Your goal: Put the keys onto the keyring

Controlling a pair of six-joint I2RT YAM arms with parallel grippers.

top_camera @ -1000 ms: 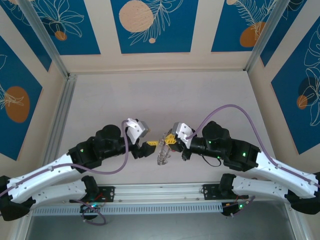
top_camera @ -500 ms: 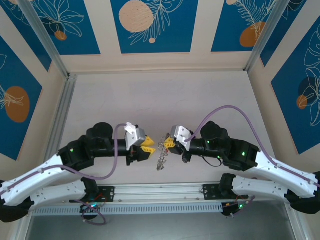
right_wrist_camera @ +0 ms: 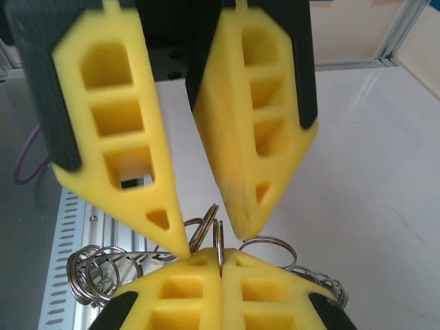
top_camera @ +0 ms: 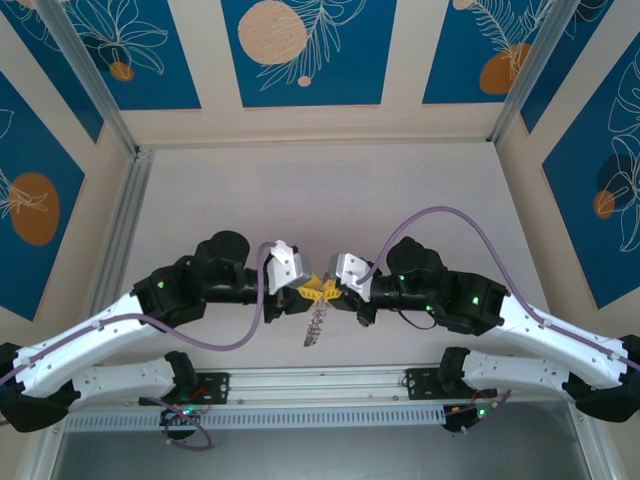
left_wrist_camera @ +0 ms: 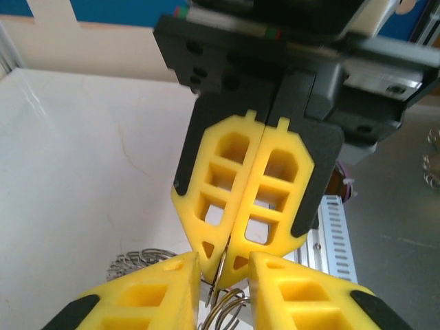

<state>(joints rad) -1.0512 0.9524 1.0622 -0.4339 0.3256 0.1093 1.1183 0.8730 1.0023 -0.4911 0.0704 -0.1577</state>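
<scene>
Over the near middle of the table my two grippers meet tip to tip. My right gripper [top_camera: 333, 291] [right_wrist_camera: 220, 260] is shut on the keyring [right_wrist_camera: 219, 237], a thin silvery ring standing edge-on between its yellow fingers. My left gripper [top_camera: 305, 292] [left_wrist_camera: 223, 278] faces it with its jaws a narrow gap apart, the keyring [left_wrist_camera: 222, 265] and a second loop between them, not pinched. The keys [top_camera: 315, 328] hang below both as a silvery bunch. Parts of that bunch show at either side [right_wrist_camera: 103, 271] and behind the left fingers [left_wrist_camera: 137, 260].
The bare white table [top_camera: 320, 200] stretches behind the grippers to the patterned walls. An aluminium rail [top_camera: 320, 383] runs along the near edge just below the hanging bunch. Purple cables [top_camera: 450, 215] loop over both arms.
My left gripper has swung round, moved right to the right gripper and narrowed its jaws around the ring. The right gripper shifted slightly left, still shut. The bunch now hangs between them.
</scene>
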